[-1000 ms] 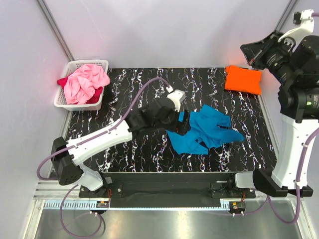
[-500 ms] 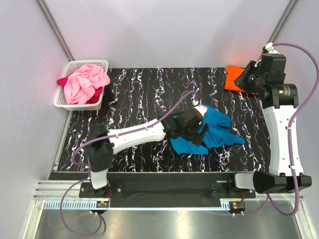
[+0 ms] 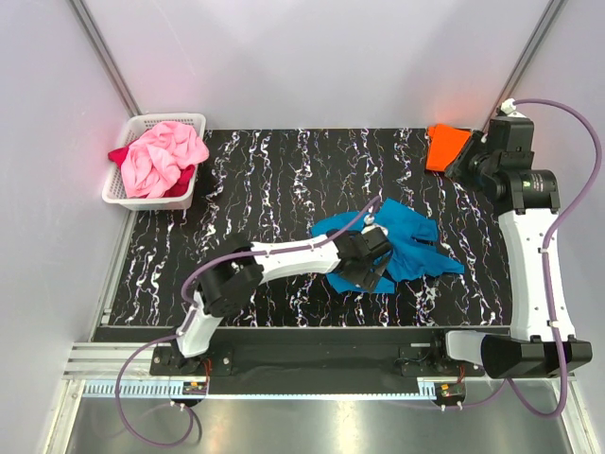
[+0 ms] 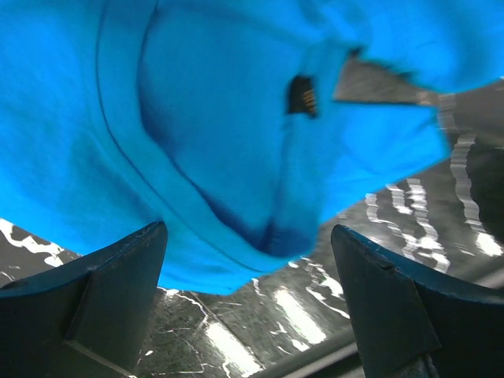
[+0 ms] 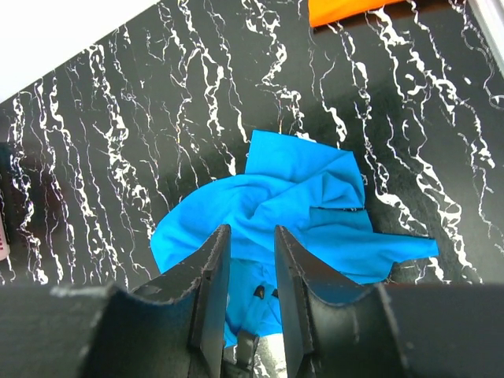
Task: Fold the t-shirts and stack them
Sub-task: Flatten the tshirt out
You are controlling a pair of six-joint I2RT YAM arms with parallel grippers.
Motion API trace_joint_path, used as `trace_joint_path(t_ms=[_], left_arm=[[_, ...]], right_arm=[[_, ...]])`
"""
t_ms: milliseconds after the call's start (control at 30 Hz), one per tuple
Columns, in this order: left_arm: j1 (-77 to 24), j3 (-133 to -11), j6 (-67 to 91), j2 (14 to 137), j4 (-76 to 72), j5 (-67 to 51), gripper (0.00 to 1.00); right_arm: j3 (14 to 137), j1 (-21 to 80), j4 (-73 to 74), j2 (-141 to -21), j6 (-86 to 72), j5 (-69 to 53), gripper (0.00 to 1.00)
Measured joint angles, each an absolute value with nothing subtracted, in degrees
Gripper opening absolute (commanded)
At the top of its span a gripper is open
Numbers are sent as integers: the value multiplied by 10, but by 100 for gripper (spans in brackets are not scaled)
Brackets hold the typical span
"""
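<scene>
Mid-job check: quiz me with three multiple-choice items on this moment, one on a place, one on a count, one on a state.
1. The orange t-shirt lies at: A) the table's far right corner B) its near left corner C) its centre.
2. T-shirts in the white basket: A) none B) four C) two.
3. The turquoise t-shirt is: A) folded flat B) crumpled C) lifted off the table.
Answers: 1 A, the top view shows it there; 2 C, pink over dark red; 3 B, it lies rumpled by the open left pincer.
</scene>
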State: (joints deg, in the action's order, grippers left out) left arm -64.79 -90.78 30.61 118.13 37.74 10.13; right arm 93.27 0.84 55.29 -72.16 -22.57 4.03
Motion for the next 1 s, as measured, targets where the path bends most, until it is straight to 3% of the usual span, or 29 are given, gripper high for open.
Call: trace_joint_path(t_ms=[333, 767, 1000], left_arm=[[-623, -936, 382, 1227, 451, 169, 91], [-372, -819, 462, 1148, 462, 204, 91], [-339, -802, 464, 1131, 484, 229, 88]], right_arm=[[918, 8, 548, -722, -234, 38, 36], [909, 8, 542, -722, -234, 35, 36], [906, 8, 539, -722, -234, 35, 36]])
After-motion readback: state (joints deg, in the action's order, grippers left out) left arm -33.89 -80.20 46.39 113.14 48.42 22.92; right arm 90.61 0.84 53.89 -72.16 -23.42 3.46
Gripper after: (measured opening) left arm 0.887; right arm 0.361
